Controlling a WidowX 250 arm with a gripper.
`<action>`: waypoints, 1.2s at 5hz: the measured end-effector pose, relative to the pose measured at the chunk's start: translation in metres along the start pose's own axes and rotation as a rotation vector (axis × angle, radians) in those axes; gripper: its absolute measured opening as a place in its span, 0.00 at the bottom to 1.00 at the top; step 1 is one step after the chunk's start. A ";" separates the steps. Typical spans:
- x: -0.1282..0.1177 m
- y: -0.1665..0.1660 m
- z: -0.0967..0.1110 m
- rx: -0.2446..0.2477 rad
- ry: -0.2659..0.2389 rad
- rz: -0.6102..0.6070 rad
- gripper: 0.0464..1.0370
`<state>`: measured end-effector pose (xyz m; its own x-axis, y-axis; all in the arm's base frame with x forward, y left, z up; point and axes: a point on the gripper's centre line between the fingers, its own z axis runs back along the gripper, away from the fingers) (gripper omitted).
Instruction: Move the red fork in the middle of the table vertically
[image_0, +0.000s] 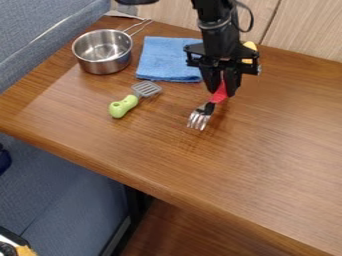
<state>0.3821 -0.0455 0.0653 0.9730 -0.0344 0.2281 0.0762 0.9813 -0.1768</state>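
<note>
My gripper (223, 89) hangs over the back middle of the wooden table, just right of the blue cloth, and is shut on the red handle of the fork. The fork (218, 95) slants down and to the left from between the fingers, its silver tines pointing toward the table's front edge. The upper end of its handle is hidden by the gripper. Whether the tines touch the table, I cannot tell.
On the table (267, 150), a folded blue cloth (163, 60) lies left of the gripper. Beyond it at the back left stands a metal pot (102, 51). A green-handled spatula (124, 106) lies left of the fork. Something yellow (250, 46) shows behind the arm.
</note>
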 end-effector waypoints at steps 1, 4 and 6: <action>-0.003 -0.001 -0.012 0.009 0.022 -0.013 0.30; -0.006 -0.007 -0.021 0.029 0.061 -0.003 0.67; -0.005 -0.004 -0.019 0.048 0.058 0.008 0.96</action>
<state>0.3806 -0.0533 0.0467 0.9846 -0.0365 0.1710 0.0596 0.9895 -0.1319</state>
